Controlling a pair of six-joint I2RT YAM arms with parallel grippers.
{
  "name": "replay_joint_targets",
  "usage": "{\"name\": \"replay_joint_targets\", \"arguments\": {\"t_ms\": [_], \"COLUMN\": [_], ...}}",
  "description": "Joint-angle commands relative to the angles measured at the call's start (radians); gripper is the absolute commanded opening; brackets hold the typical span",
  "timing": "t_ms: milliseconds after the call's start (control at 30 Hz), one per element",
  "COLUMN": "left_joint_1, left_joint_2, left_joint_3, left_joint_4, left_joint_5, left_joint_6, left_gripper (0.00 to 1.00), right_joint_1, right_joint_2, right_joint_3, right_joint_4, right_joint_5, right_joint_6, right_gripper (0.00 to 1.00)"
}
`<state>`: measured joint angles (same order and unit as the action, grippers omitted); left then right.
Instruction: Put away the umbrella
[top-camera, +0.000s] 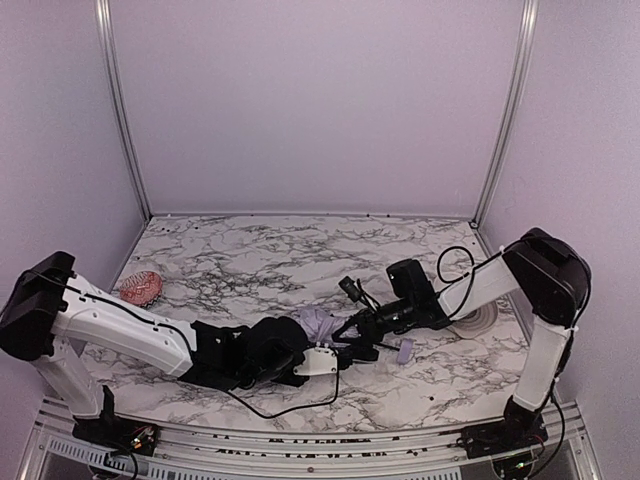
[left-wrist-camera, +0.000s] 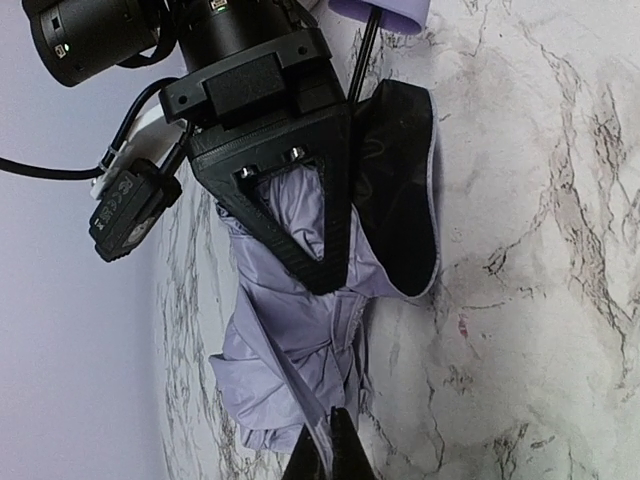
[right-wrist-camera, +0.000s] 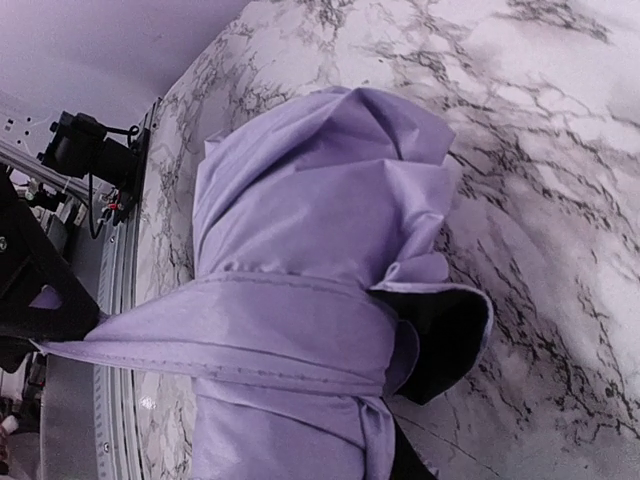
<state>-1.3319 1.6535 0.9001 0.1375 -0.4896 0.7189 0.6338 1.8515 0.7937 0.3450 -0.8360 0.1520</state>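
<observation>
The umbrella (top-camera: 318, 325) lies folded into a lavender bundle at mid-table, between both arms. Its small handle (top-camera: 404, 350) points right, and the thin black shaft (left-wrist-camera: 362, 60) runs up to it. A flap of the black inner side (right-wrist-camera: 445, 335) sticks out. My right gripper (left-wrist-camera: 322, 278) is shut around the bundle, with fabric bulging between its fingers; in its own view only one dark finger (right-wrist-camera: 408, 462) shows under the cloth. The fabric strap (right-wrist-camera: 250, 330) wraps across the bundle. My left gripper (left-wrist-camera: 328, 450) is shut on the strap's end, pulling it taut.
An orange-and-white bowl (top-camera: 140, 288) sits at the left of the marble table (top-camera: 260, 260). A pale round disc (top-camera: 478, 318) lies at the right, beside the right arm. Lavender walls with metal rails close in the back and sides.
</observation>
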Motion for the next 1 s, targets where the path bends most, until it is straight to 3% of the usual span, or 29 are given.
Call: {"name": "replay_joint_targets", "arguments": {"t_ms": [0, 300, 967], "left_joint_1": [-0.015, 0.070, 0.248], "left_joint_2": [0.088, 0.247, 0.435], "left_joint_3": [-0.035, 0.003, 0.055], "left_joint_4": [0.086, 0.197, 0.172], "left_joint_5": [0.150, 0.131, 0.197], "left_joint_6": [-0.073, -0.050, 0.053], "left_gripper": [0.00, 0.00, 0.00], "right_joint_1": [-0.096, -0.119, -0.127], "right_joint_2": [0.046, 0.181, 0.165], "right_joint_3": [0.044, 0.101, 0.115], "right_joint_4": [0.122, 0.175, 0.135], "right_joint_5": [0.151, 0.144, 0.022], "right_joint_6": [0.288, 0.531, 0.547], "right_gripper": [0.00, 0.00, 0.00]}}
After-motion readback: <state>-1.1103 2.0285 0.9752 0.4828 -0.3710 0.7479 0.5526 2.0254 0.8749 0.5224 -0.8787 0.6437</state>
